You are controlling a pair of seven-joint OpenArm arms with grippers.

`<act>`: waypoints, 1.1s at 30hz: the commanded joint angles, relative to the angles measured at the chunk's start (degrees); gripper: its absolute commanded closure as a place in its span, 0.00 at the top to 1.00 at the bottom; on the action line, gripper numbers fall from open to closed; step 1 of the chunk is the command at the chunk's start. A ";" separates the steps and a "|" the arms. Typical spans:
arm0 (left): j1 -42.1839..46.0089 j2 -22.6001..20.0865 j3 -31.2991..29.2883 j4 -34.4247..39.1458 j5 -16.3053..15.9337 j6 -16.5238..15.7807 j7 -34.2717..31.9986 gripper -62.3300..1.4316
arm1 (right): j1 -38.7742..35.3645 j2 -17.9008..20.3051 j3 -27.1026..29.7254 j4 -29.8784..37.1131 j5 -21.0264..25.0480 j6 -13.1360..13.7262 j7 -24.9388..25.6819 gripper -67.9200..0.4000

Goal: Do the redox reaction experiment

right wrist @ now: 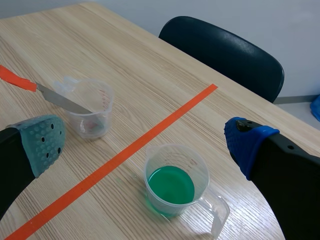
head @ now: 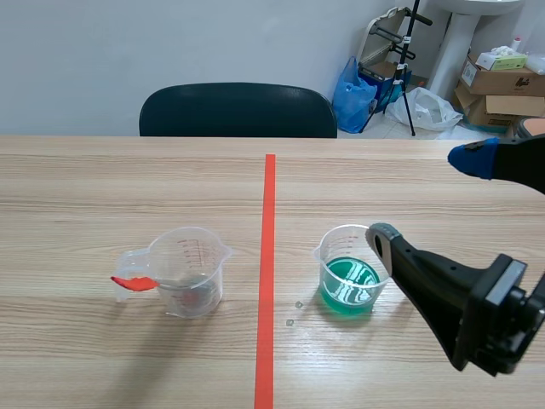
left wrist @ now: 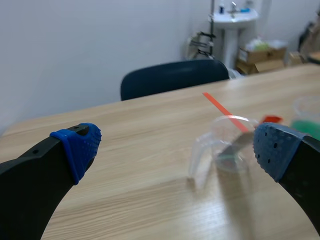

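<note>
Wooden surface (head: 102,179) with two cups, both pincers wide.
The right pincer (head: 427,198) hangs spread above the green-liquid cup (head: 349,273); the left pincer (left wrist: 177,149), equally spread, faces the clear cup (head: 189,271) to the green-liquid cup's left, where an orange-handled blade (head: 136,282) leans inside.

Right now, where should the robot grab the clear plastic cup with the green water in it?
The clear plastic measuring cup of green liquid stands upright, its handle sticking out toward the open right gripper. Probably pinch that handle, coming in sideways from that side, so it stays level.
</note>
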 commanded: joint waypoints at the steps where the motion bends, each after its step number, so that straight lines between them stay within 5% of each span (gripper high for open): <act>1: 0.07 -1.68 1.49 0.42 0.11 -0.22 -0.98 1.00 | 0.37 0.13 0.44 0.74 0.61 -0.04 1.03 1.00; 9: 0.07 -7.80 5.18 0.52 0.17 -0.74 4.81 1.00 | 0.39 0.13 0.44 0.74 0.59 -0.02 1.03 1.00; 15: -5.44 -4.74 5.16 0.52 1.51 -6.86 9.57 1.00 | 0.55 0.13 0.44 0.74 0.57 -0.02 1.01 1.00; 21: -12.02 2.12 4.96 0.55 11.39 -9.25 13.62 1.00 | 0.55 0.13 0.44 0.74 0.57 0.00 0.85 1.00; 24: -14.23 5.09 4.35 0.59 13.90 -9.75 14.91 1.00 | 0.55 0.13 0.44 0.74 0.57 0.00 0.79 1.00; 33: -17.44 6.84 3.50 1.03 13.94 -13.07 21.90 1.00 | 0.55 0.13 0.44 0.74 0.57 0.02 0.59 1.00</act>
